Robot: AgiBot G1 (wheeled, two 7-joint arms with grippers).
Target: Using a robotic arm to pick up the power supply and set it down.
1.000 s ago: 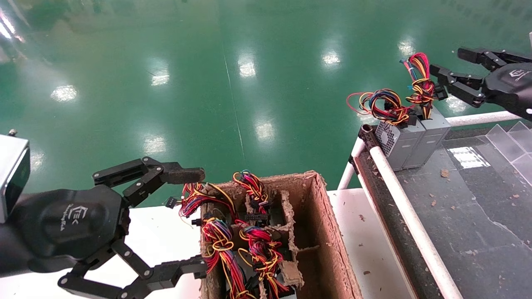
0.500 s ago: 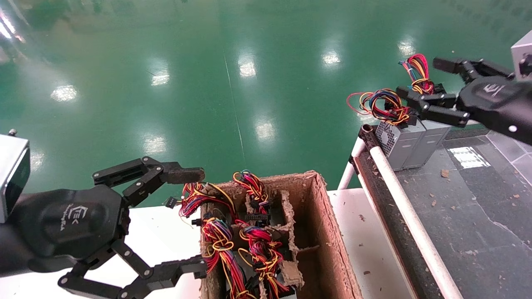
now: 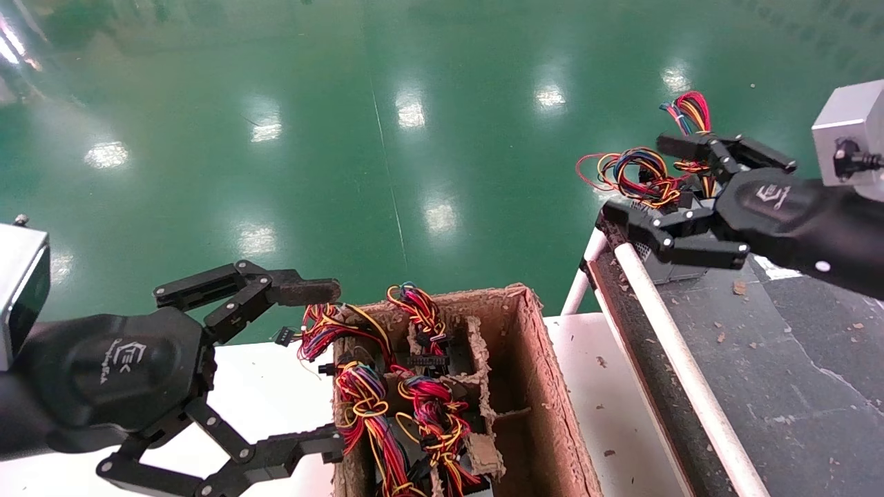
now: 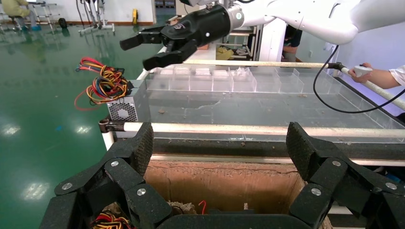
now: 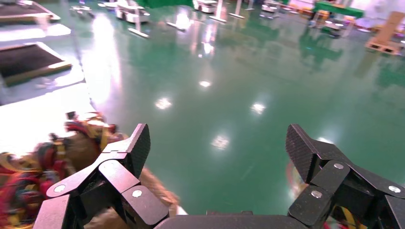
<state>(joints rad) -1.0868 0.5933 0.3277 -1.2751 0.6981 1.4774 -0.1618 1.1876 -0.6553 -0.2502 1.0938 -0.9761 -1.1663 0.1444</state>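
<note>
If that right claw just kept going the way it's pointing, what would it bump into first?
Probably nothing soon: the open right gripper points past the two grey boxes' wires, out over the green floor. Depth is unclear, so it might brush those wires.

Your head camera looks steeply down over the brown cardboard divider box (image 3: 545, 386) and grey-topped workbench (image 3: 794, 359); the left wrist camera faces that bench (image 4: 267, 107) close across the box, while the right wrist camera overlooks the glossy green floor (image 5: 267, 81).

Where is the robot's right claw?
In the head view the right gripper is open at the upper right, over the two grey boxes at the black table's corner.
</note>
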